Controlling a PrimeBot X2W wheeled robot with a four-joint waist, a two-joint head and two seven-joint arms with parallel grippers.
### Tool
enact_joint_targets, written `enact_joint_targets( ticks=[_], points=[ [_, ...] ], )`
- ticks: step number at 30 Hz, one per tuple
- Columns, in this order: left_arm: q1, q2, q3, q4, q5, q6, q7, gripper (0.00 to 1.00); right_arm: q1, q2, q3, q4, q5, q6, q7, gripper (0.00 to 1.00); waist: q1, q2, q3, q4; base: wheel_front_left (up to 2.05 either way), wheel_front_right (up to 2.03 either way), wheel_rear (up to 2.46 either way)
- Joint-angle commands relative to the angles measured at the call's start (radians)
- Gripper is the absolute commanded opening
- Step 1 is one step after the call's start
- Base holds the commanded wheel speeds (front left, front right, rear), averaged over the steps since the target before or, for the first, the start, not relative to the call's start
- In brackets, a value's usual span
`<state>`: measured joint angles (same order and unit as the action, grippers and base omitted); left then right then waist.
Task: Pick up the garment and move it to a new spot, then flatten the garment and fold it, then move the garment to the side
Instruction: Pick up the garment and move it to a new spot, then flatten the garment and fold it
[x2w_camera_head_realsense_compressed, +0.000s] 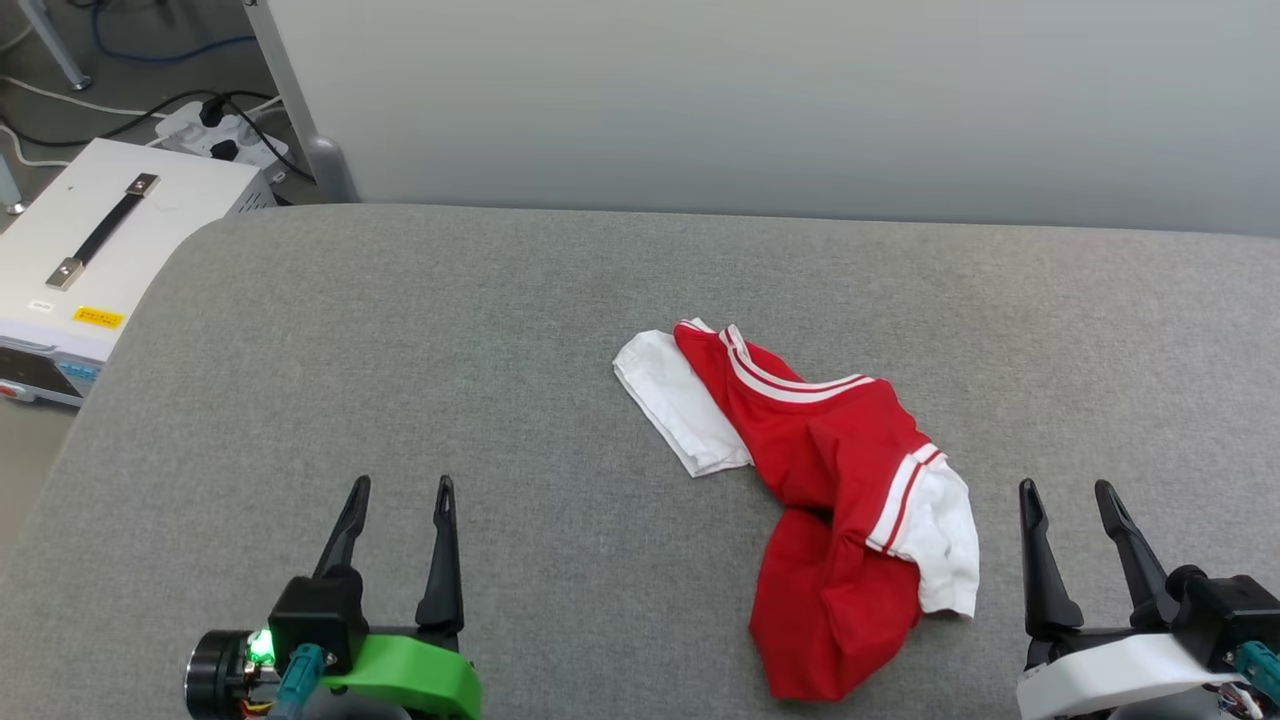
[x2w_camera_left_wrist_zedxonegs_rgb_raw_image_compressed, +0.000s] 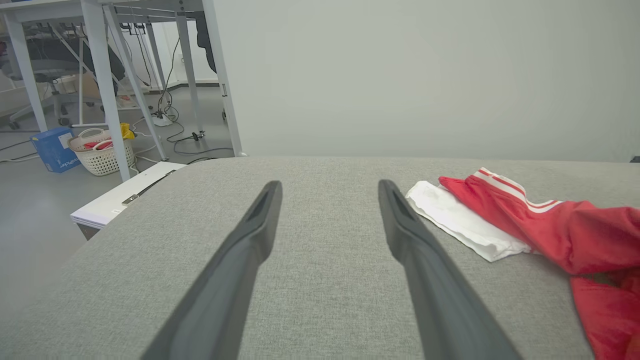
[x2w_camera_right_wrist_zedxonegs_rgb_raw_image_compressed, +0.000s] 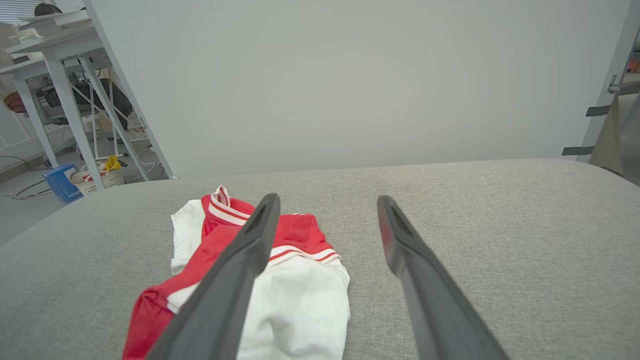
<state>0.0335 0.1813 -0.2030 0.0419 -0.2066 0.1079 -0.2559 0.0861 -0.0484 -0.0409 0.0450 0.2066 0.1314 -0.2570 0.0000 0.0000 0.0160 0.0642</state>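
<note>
We find the garment (x2w_camera_head_realsense_compressed: 830, 470) crumpled in a loose heap on the grey padded surface (x2w_camera_head_realsense_compressed: 400, 330), right of that surface's middle and toward its near edge. The body is red soft jersey, creased into shallow rounded folds. One white sleeve (x2w_camera_head_realsense_compressed: 680, 400) lies flat on the surface on the heap's far left side. The other white sleeve (x2w_camera_head_realsense_compressed: 940, 540) drapes over the heap's right side. Red-and-white striped trim (x2w_camera_head_realsense_compressed: 790, 385) runs in narrow bands where red cloth meets white. The surface is a coarse woven fabric, matte, with rounded corners. The left gripper (x2w_camera_head_realsense_compressed: 402, 485) hovers over the surface's near left part with its two long, dark, tapered fingers spread apart. The right gripper (x2w_camera_head_realsense_compressed: 1066, 488) stands at the surface's near right part, just beside the draped sleeve and not touching it, fingers likewise apart.
</note>
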Motion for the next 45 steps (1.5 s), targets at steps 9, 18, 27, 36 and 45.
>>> enact_joint_targets(
  ticks=[9,18,27,36,45],
  points=[
    [0.042,-0.064,0.061,0.023,0.068,-0.070,-0.006,1.00,0.033,-0.002,0.000,0.020,-0.006,-0.001,-0.005,1.00,0.0000,0.0000,-0.013,0.004,0.00,0.00,0.00],
    [0.049,-0.098,0.110,0.036,0.108,-0.109,-0.006,1.00,0.031,-0.002,-0.009,0.028,-0.009,-0.001,-0.005,1.00,0.0000,0.0000,-0.016,0.002,0.00,0.00,0.00],
    [0.037,-0.114,0.126,0.044,0.125,-0.123,-0.006,1.00,-0.074,-0.006,-0.087,-0.066,-0.076,-0.001,-0.005,1.00,0.0000,0.0000,-0.007,0.010,0.00,0.00,0.00],
    [0.024,-0.122,0.140,0.048,0.134,-0.132,-0.006,1.00,-0.258,-0.212,0.015,0.012,0.009,-0.001,0.042,1.00,0.0000,0.0000,0.013,0.008,0.00,0.00,0.00],
    [0.006,-0.128,0.153,0.046,0.136,-0.136,-0.006,1.00,-0.390,-0.486,0.335,0.014,0.342,-0.001,0.678,1.00,0.0000,0.0000,0.053,-0.003,0.00,0.00,0.00]
  ],
)
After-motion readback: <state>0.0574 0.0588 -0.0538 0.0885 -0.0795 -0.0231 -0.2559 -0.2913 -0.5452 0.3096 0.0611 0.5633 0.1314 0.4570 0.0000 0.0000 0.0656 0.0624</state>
